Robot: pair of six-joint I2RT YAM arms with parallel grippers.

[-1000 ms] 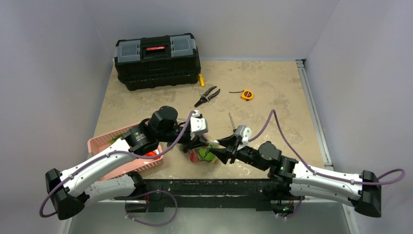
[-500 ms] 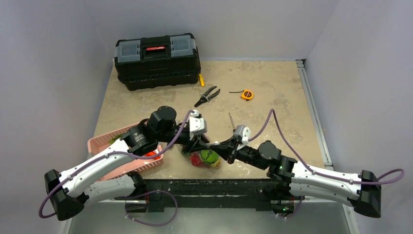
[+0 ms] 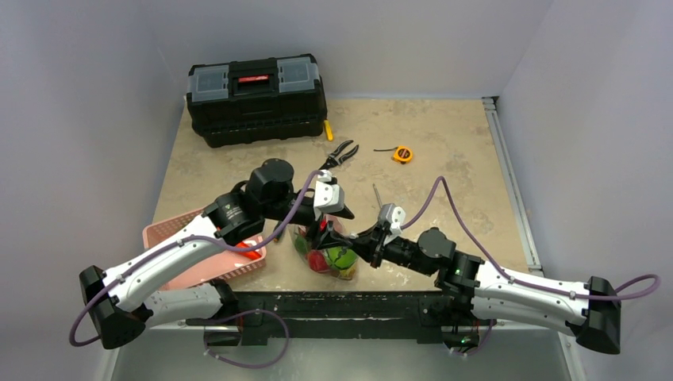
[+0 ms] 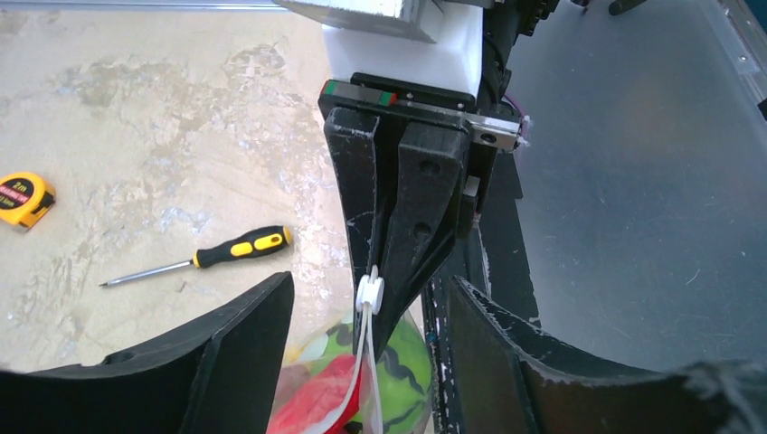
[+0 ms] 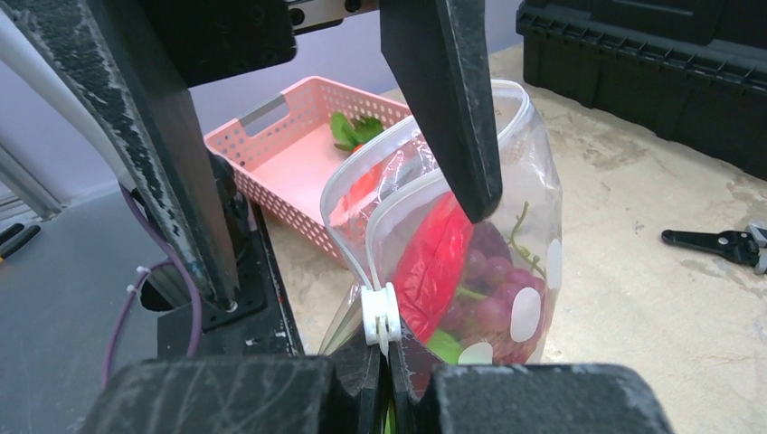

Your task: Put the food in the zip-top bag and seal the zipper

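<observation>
One zip-top bag [image 5: 506, 271] sits between the left gripper's [image 4: 371, 298] spread jaws. The right gripper's [image 5: 387, 362] jaws pinch its zipper [image 5: 380, 312].

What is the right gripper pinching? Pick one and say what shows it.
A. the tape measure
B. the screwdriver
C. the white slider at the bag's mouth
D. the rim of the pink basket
C: the right gripper is shut on the white slider at the mouth of the bag, while the screwdriver, tape measure and basket lie apart from it.
</observation>
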